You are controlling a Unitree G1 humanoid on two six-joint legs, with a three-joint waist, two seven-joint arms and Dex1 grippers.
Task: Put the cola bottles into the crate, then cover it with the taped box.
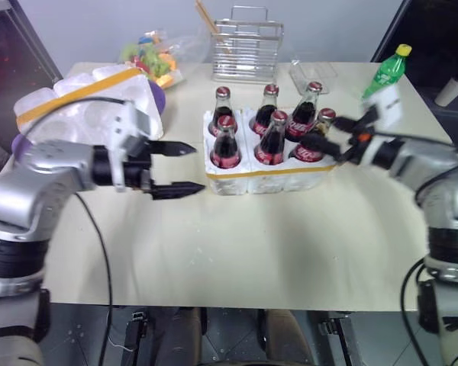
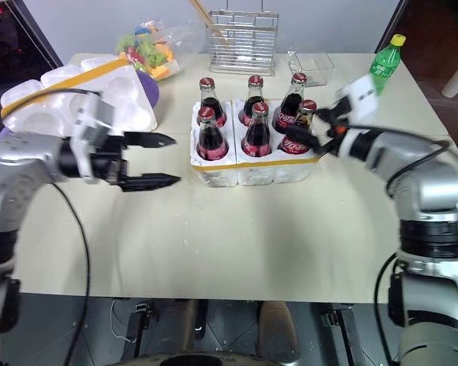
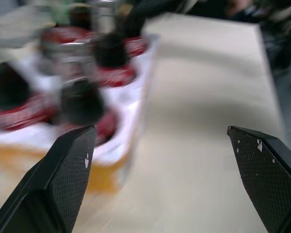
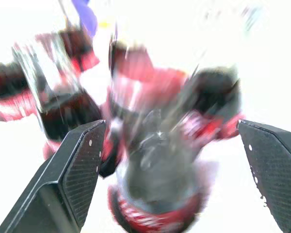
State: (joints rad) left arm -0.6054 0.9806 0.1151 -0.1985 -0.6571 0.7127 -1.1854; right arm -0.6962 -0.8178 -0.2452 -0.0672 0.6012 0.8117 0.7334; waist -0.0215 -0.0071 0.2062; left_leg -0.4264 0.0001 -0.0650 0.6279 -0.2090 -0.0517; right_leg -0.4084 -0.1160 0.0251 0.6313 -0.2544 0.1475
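Though blurred, cola bottles [image 1: 273, 139] show red/wht labels.

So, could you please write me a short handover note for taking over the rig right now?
Left pincer: open, holding nothing, above the table left of the crate.
Right pincer: open, at the crate's near right corner, around the near right bottle.
Cola bottles: all six stand in the crate's wells.
Taped box: at the table's far left, hollows up, untouched.
Done: bottles loaded.
Left: draw the right pincer clear, fetch the taped box, turn it over and set it on the crate.
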